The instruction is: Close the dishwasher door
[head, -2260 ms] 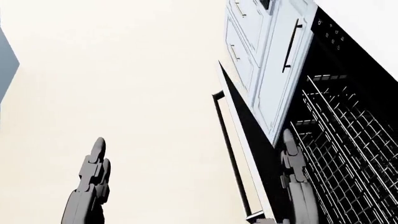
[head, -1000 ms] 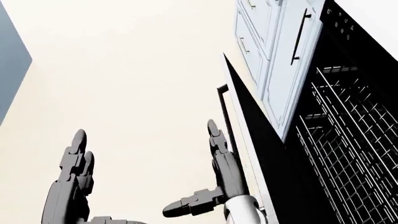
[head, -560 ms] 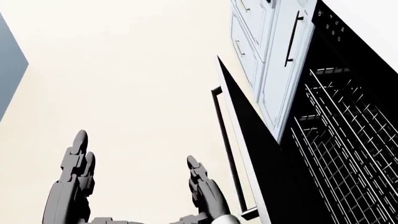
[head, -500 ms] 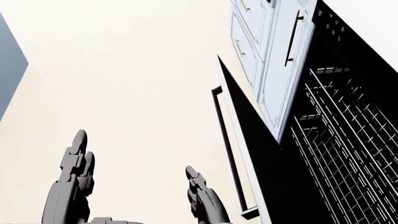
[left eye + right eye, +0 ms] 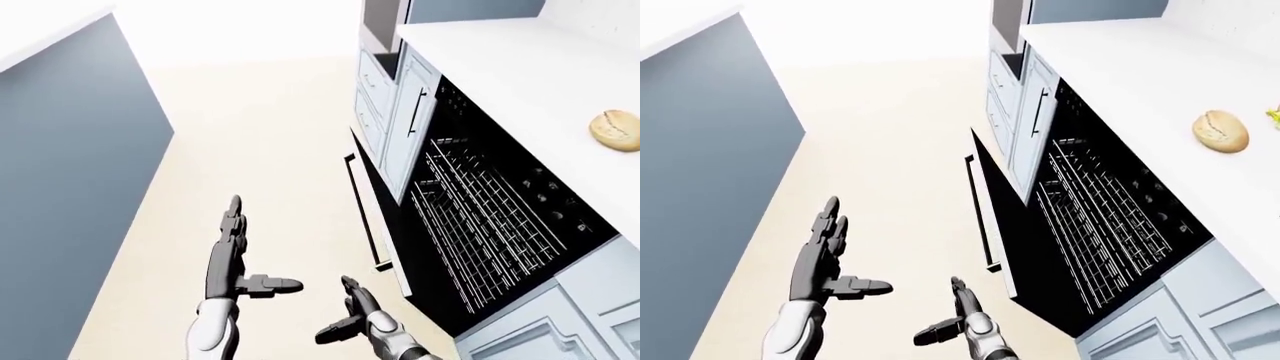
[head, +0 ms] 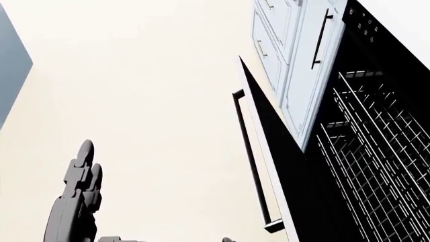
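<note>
The dishwasher door hangs partly open, its top edge tilted out from the cabinet run, with its black bar handle on the outer face. Inside, the wire rack shows in the dark cavity. My left hand is open, fingers straight and thumb out, well left of the door. My right hand is open too, low in the left-eye view, just left of and below the handle's near end and apart from it. The head view shows the left hand, the door and only a sliver of the right hand.
A grey-blue island walls off the left side. Pale blue cabinets with black pulls stand beyond the dishwasher, under a white counter that carries a bread roll. Beige floor lies between island and cabinets.
My right hand, earlier at the door's inner edge, moved left of the handle and sank almost out of the head view. The left hand and the door stayed put. The camera shifted slightly.
</note>
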